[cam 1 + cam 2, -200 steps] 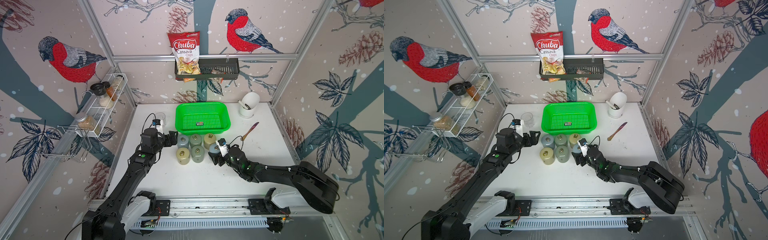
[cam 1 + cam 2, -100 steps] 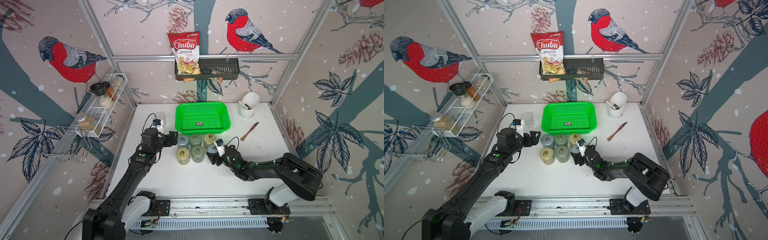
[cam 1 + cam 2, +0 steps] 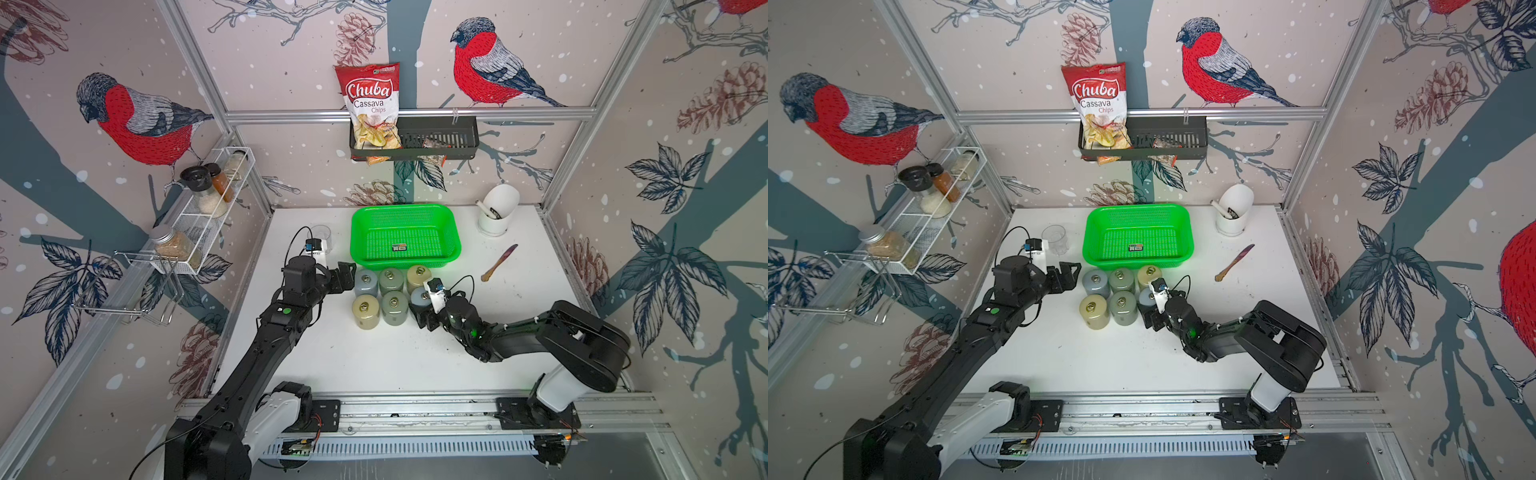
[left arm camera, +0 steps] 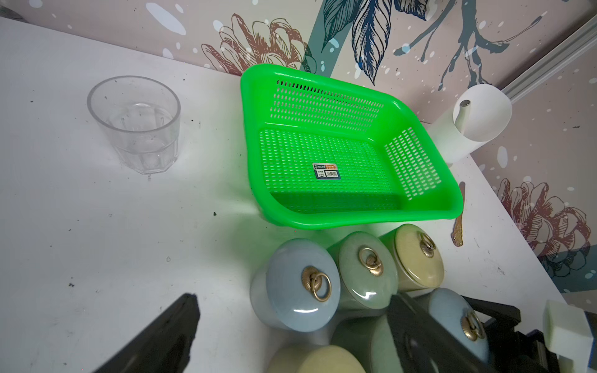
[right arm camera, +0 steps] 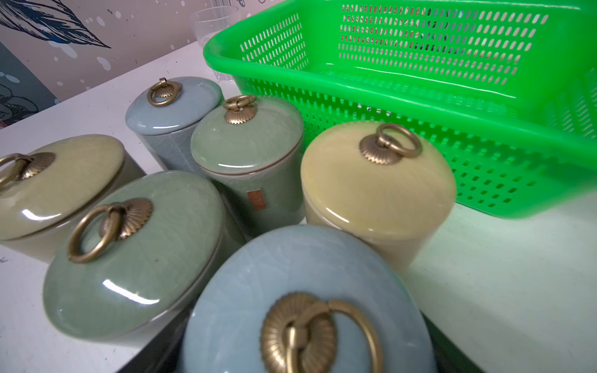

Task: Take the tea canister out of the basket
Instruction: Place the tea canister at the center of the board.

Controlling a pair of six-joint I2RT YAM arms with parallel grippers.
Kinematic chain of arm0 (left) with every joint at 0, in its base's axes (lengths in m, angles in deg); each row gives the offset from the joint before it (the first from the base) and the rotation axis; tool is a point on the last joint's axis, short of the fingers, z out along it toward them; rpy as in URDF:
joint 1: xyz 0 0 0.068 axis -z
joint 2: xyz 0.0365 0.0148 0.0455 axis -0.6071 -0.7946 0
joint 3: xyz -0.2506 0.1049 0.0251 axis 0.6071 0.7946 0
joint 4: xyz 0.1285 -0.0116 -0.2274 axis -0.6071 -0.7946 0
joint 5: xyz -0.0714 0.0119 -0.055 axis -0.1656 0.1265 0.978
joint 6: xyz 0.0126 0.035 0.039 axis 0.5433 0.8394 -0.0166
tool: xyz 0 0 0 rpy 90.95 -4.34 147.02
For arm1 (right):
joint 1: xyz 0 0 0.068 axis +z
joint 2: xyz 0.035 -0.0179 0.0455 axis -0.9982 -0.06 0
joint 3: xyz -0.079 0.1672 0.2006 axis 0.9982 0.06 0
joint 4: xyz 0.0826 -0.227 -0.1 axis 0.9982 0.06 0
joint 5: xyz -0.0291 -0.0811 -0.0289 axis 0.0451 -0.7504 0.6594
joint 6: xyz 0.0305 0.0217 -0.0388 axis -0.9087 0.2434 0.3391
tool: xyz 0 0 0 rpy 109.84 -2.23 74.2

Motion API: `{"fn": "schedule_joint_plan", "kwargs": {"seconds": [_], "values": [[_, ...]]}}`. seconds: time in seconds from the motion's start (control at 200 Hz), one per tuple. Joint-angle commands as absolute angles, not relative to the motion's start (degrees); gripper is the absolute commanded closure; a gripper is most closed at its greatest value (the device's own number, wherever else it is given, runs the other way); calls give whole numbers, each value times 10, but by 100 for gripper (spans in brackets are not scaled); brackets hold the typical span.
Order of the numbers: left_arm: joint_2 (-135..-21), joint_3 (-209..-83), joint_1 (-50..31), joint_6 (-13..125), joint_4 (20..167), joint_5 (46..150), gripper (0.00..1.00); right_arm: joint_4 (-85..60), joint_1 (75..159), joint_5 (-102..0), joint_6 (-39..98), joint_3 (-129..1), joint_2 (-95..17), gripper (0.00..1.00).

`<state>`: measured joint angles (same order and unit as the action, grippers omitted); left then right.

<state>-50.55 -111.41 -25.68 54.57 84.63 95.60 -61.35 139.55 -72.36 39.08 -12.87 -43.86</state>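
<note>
- We look into a robot lab's test cell dressed as a kitchen: an aluminium frame (image 3: 291, 116) holds panels of bullfinch wallpaper (image 3: 137, 120).
- Two black arms (image 3: 266, 357) stand on a metal rail (image 3: 415, 409) at the white bench's (image 3: 374, 361) edge, well behind the left hand (image 3: 348, 276) and right hand (image 3: 419, 304).
- We count kitchen props: a wire spice rack (image 3: 199, 232) out past the left hand, a chips bag (image 3: 372, 99) in a black wall rack (image 3: 449, 139) high beyond both hands, glazed tea canisters (image 3: 392, 280) between them.
</note>
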Motion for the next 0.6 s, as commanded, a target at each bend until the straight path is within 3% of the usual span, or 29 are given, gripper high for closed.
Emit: {"fn": "schedule_joint_plan", "kwargs": {"seconds": [0.0,0.21,0.325,0.39,0.595], "values": [[-503,-1117,-255,551,858,950,4,-657,1403,-731,382,-134,-440,62],[-502,-1116,-255,550,858,950,5,-658,1406,-740,378,-135,-442,55],[-500,-1116,-255,550,858,950,5,-656,1406,-752,376,-135,-443,42],[-500,-1115,-255,550,857,950,4,-655,1406,-760,373,-134,-443,29],[-502,-1115,-255,550,858,950,5,-666,1405,-772,376,-121,-441,11]]}}
